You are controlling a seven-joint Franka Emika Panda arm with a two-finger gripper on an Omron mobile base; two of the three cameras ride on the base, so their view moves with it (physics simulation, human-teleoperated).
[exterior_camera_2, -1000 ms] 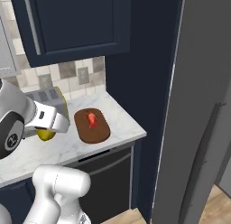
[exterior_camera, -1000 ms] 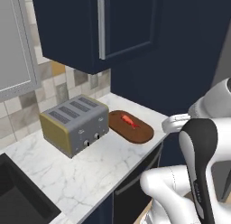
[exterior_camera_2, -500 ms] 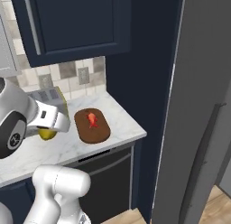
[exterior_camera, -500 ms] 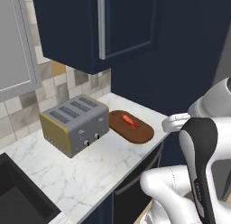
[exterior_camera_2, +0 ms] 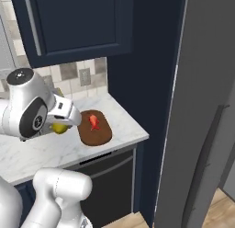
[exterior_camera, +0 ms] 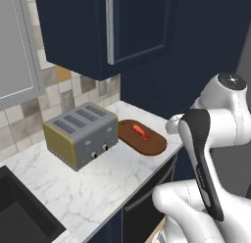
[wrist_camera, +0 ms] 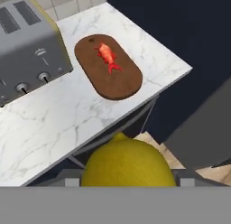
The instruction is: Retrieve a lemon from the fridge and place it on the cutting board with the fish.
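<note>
Lemon (wrist_camera: 128, 161), a round yellow fruit, sits between the jaws, which hold it at the hand view's 6 o'clock edge, above the tabletop's (wrist_camera: 54, 119) front edge. That view shows the oval reddish-brown wooden cutting board (wrist_camera: 118, 81) at 12 o'clock with the small red-orange fish (wrist_camera: 107, 54) on it, and a grey toaster (wrist_camera: 27, 47) at 10 o'clock. The right base view shows the tall grey fridge (exterior_camera_2: 202, 107) at 3 o'clock, and a sliver of lemon under the white arm.
</note>
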